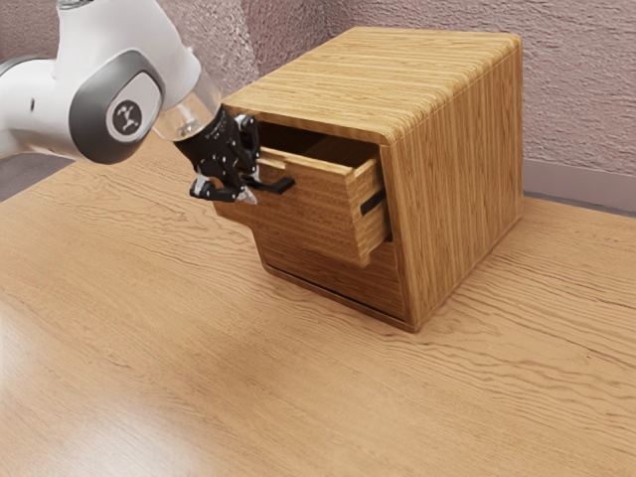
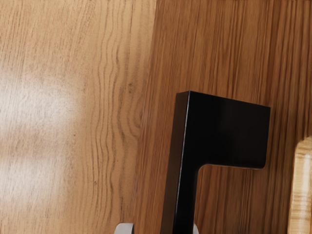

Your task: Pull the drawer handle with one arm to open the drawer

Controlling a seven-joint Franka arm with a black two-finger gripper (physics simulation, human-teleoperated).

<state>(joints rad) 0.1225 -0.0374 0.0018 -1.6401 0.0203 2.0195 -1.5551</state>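
Drawer (image 1: pixel 318 204), light wood-grain, flat-fronted: sits in the upper part of a box-shaped wooden cabinet (image 1: pixel 457 159), slid partway out toward the exterior view's left, interior showing at top. Black 2-finger gripper (image 1: pixel 231 191) at its front, fingers apart either side of the black bar-shaped drawer handle (image 1: pixel 276 186). Cabinet stands on a wood-grain table (image 1: pixel 199 378).

— What stood behind everything?
— A rough, pinkish-grey stucco wall (image 1: pixel 586 70). A plain grey skirting strip (image 1: pixel 581 184) ran along its foot, just beyond the desk's far edge.
— And the desk?
— A broad, light-brown wooden desk (image 1: pixel 328 397) with wavy grain. A soft, pale patch of reflected light (image 1: pixel 50 397) lay by its near edge, at the exterior view's left.
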